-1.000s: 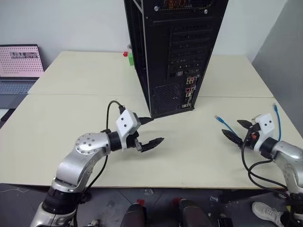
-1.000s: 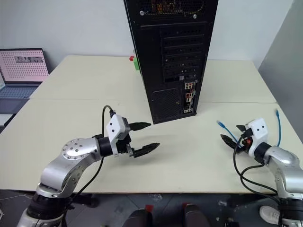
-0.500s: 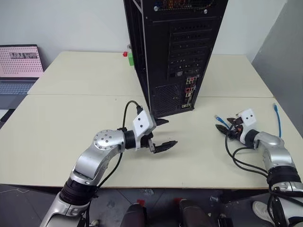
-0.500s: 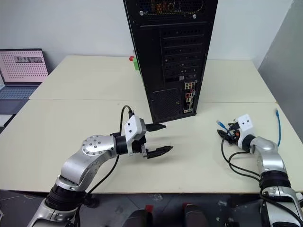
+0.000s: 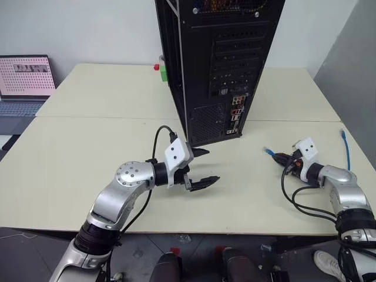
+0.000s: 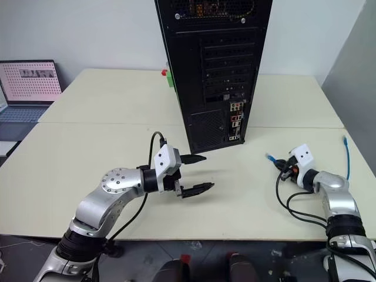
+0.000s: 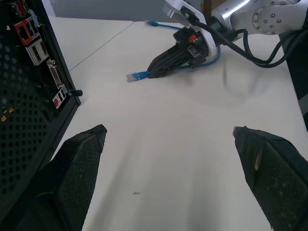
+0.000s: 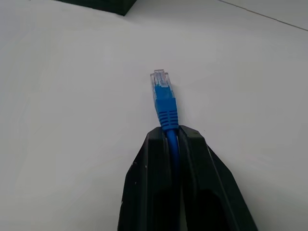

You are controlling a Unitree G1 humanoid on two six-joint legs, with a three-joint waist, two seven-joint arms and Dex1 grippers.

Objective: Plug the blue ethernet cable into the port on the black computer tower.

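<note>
Table: a wide cream tabletop [image 5: 88, 147] made of joined panels, with a seam running across it behind the arms.
Tower: the tall black metal computer tower [image 5: 217, 64] stands upright at the middle of the table, its rear panel of perforated slot covers, mesh vent and coloured connectors facing the robot.
Ports: a small cluster of red, white and dark connectors [image 5: 235, 114] sits low on the rear panel, beside the mesh vent.
Cable: the thin bright-blue ethernet cable [image 5: 271, 153] lies on the table to the right of the tower, well apart from the connector cluster; its near end carries a clear plastic plug [image 8: 159, 78] that sticks out past the fingertips and rests just above or on the tabletop. The other end [image 5: 342, 135] lies near the table's right edge.
Right gripper: the right gripper [image 6: 283, 165] has its two black fingers pressed together on the blue cord just behind the plug boot, low over the table.
Left gripper: the left gripper [image 5: 202, 167] hovers in front of the tower's lower corner, its black fingers spread wide with nothing between them.
Laptop: an open laptop with a pink screen [image 5: 24, 76] sits off the table's far left.
Small blocks: a red and green object [image 5: 160, 70] shows behind the tower's left side.
</note>
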